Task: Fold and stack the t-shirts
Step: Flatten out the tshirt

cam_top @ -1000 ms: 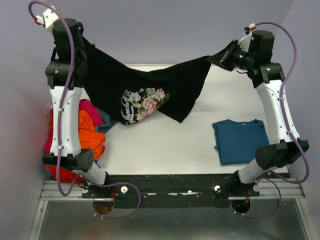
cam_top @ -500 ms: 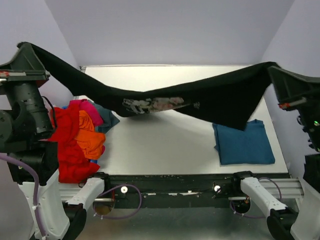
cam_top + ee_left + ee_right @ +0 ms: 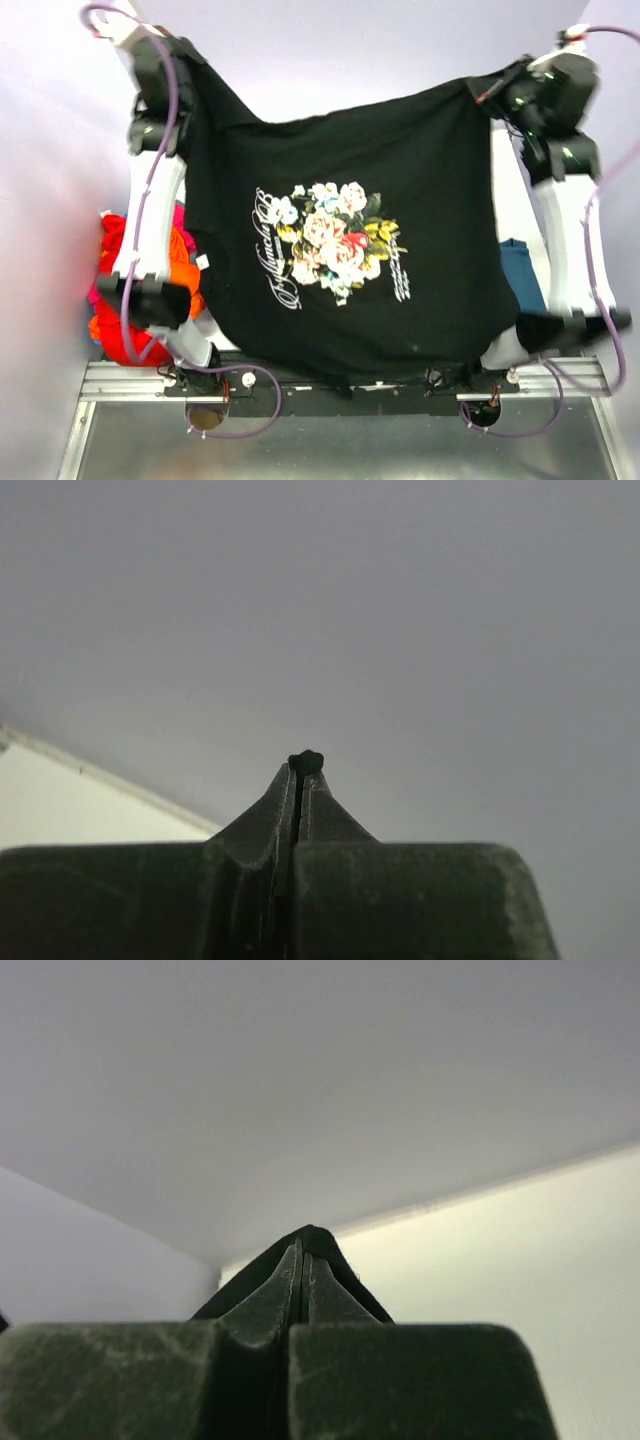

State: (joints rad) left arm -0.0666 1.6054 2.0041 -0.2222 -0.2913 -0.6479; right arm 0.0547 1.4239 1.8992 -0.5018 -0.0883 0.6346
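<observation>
A black t-shirt (image 3: 340, 250) with a rose print hangs spread wide between my two arms, print facing the overhead camera, its lower hem reaching the near rail. My left gripper (image 3: 192, 62) is shut on its upper left corner; in the left wrist view a small bit of black cloth (image 3: 306, 763) sticks out of the shut tips (image 3: 300, 772). My right gripper (image 3: 490, 90) is shut on the upper right corner, black cloth (image 3: 345, 1270) wrapping the tips (image 3: 303, 1250). A teal-blue t-shirt (image 3: 518, 272) lies on the table, mostly hidden behind the black one.
A heap of red, orange and pink t-shirts (image 3: 125, 290) lies at the table's left edge beside the left arm. The white table (image 3: 505, 190) shows only in strips past the black shirt. The metal rail (image 3: 330, 385) with both arm bases runs along the near edge.
Both arms have swung the black t-shirt from a sagging band across the table into a flat spread sheet facing the overhead camera, now hiding most of the table and the teal-blue shirt.
</observation>
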